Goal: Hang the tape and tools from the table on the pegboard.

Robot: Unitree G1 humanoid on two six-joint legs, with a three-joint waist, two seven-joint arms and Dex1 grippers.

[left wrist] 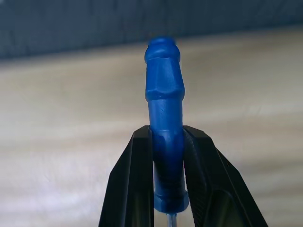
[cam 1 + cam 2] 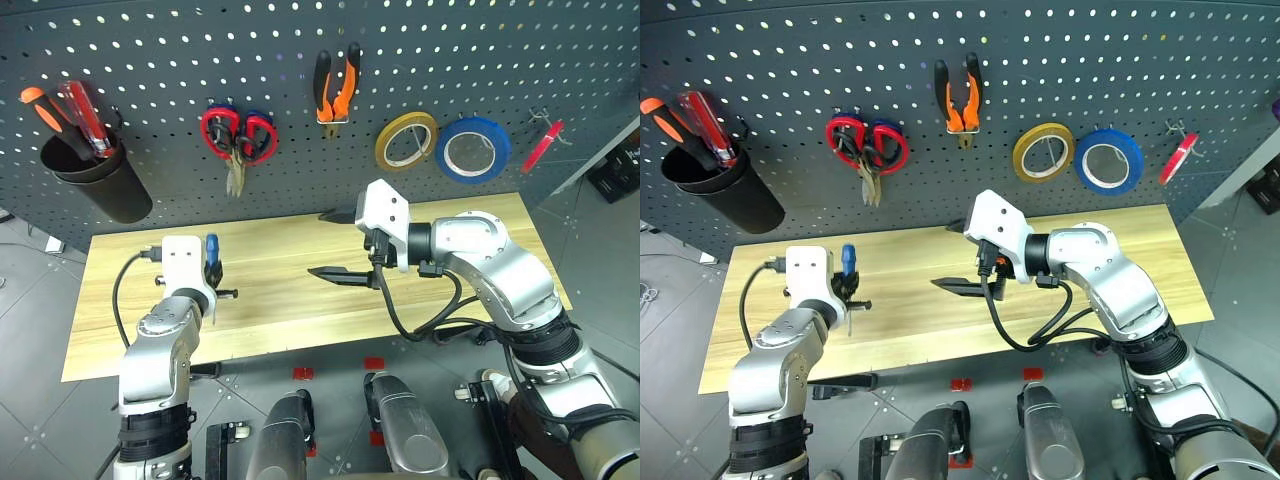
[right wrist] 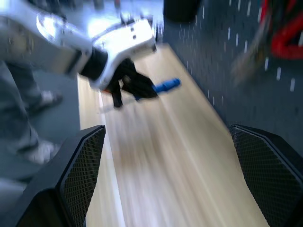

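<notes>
One tool, the blue-handled screwdriver [image 1: 164, 118], was pinched low on its handle between the left gripper's [image 2: 212, 275] black fingers above the table [image 2: 300, 300], so it could pivot or slip on the way to the pegboard [image 2: 300, 60], while the right gripper [image 2: 345, 245] stood spread and empty.

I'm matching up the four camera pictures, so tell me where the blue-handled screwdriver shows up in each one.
Left eye view: blue-handled screwdriver at lower left, in the left gripper, above the table.
Right eye view: lower left again.
Left wrist view: centre, handle upright between the black fingers.
Right wrist view: upper middle, held by the left gripper.
Shared landmark: the light wood table.
</notes>
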